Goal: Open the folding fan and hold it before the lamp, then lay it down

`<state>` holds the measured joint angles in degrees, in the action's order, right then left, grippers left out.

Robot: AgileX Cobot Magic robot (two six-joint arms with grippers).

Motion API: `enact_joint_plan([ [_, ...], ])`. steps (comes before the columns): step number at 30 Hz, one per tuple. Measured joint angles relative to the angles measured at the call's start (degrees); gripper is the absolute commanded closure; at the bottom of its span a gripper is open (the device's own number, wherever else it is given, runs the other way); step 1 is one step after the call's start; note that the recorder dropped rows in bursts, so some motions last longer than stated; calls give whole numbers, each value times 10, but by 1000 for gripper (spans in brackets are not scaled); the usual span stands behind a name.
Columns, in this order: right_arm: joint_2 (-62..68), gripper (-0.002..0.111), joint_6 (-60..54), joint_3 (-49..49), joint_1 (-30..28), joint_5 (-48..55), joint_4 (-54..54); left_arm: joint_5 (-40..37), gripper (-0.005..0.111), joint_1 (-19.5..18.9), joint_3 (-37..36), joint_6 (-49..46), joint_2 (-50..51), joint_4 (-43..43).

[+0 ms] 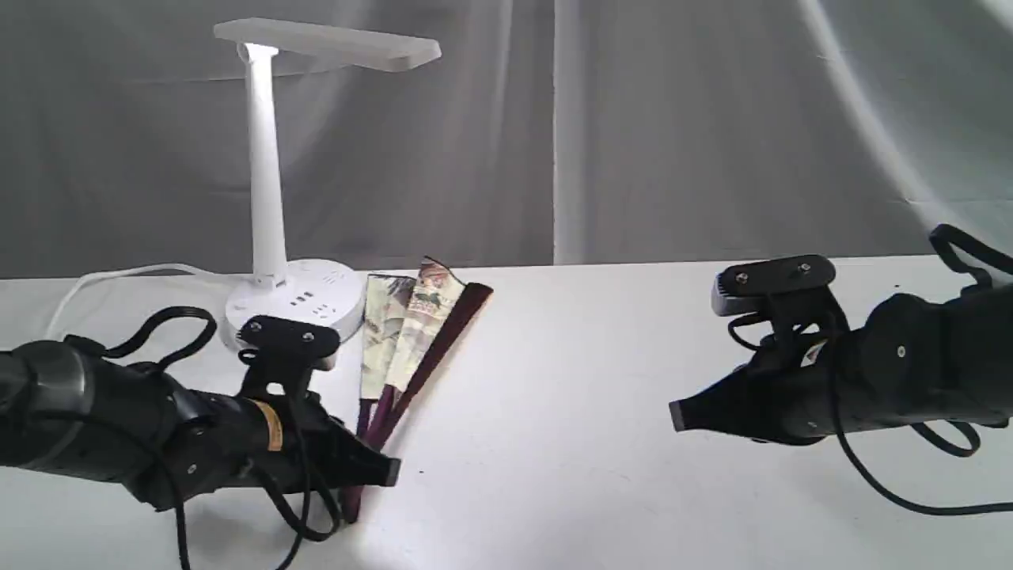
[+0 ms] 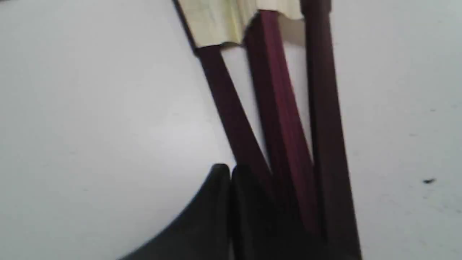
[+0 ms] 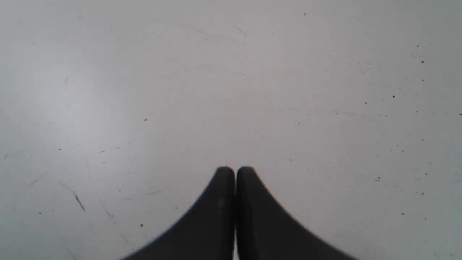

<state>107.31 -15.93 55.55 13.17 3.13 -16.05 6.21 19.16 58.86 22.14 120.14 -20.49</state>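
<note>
One: What is largest here?
Two: A white bench (image 1: 593, 396) with a grey curtain (image 1: 673, 119) behind it. Two black arms reach in low and nearly level. The left arm (image 1: 119, 427) comes from the left edge and the right arm (image 1: 894, 372) from the right, well apart.
One: Any writing?
Two: A yellow band (image 1: 273, 425) rings the left arm, too blurred to read.
One: The lamp?
Two: The lamp (image 1: 265, 198) stands upright at the back left. Its bar head points right, and a white cord (image 1: 119, 277) trails left.
One: Where is the folding fan?
Two: The folding fan (image 1: 411, 332) lies partly spread, just beside the lamp's base. Its long axis runs from the pivot end, nearest the camera, toward the curtain, leaning right.
One: The end effectors?
Two: The left end effector (image 1: 392, 471) sits at the pivot end, fingers pressed together. Maroon ribs (image 2: 281, 119) pass one finger; I cannot tell whether any is pinched. The right end effector (image 1: 677, 416) hovers over bare bench, closed, holding nothing.
</note>
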Motion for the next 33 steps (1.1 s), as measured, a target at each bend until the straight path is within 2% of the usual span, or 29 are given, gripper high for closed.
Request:
enact_joint_plan([
  [8, 0, 108, 2, 0, 0, 0, 0, 6, 107, 55, 1, 0, 1, -2],
  [19, 1, 108, 20, 8, 0, 22, -35, -33, 107, 119, 27, 0, 1, -10],
  [22, 12, 108, 20, 40, 0, 77, -61, -77, 107, 120, 39, -2, 1, -13],
  [25, 38, 108, 20, 92, 0, 131, -92, -161, 107, 120, 62, -2, -13, -14],
  [30, 100, 108, -50, 185, 0, 213, -220, -216, 107, 120, 76, 0, -63, -12],
  [33, 150, 108, -185, 248, -1, 306, -401, -221, 107, 120, 79, 0, -88, -2],
])
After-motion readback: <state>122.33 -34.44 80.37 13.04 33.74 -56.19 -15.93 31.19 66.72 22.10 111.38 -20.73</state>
